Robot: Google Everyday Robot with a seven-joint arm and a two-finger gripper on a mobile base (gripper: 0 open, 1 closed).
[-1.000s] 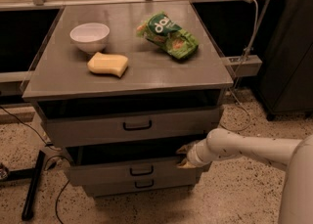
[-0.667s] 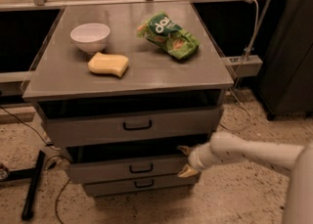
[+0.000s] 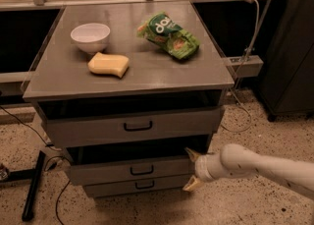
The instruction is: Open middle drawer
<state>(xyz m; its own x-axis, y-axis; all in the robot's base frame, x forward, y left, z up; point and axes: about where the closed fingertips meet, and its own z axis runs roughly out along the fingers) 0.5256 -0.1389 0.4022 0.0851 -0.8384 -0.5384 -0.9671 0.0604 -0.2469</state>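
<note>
So the middle drawer (image 3: 105, 173) sits low in the frame, centre-left, sandwiched between the bigger top drawer (image 3: 93, 131) and the small bottom drawer (image 3: 110, 188). There's a dark open band right above its front panel, so I'd say it's out at least a little, but from this angle I can't tell how far. The claw (image 3: 189, 170) is at the lower right of the frame on the end of the pale arm (image 3: 265, 166). Its two fingers are spread apart, one tip above and one below, right at the right-hand end of the middle drawer's front. It isn't on the little black bar handle (image 3: 142, 171), which is well to the left with nothing around it. My read: partway at best, and the real pull is yet to come unless that gap counts as open enough. On the counter (image 3: 147, 79), a white bowl (image 3: 90, 37), a yellow sponge (image 3: 108, 65) and a green chip bag (image 3: 168, 35) are all sitting fine.
</note>
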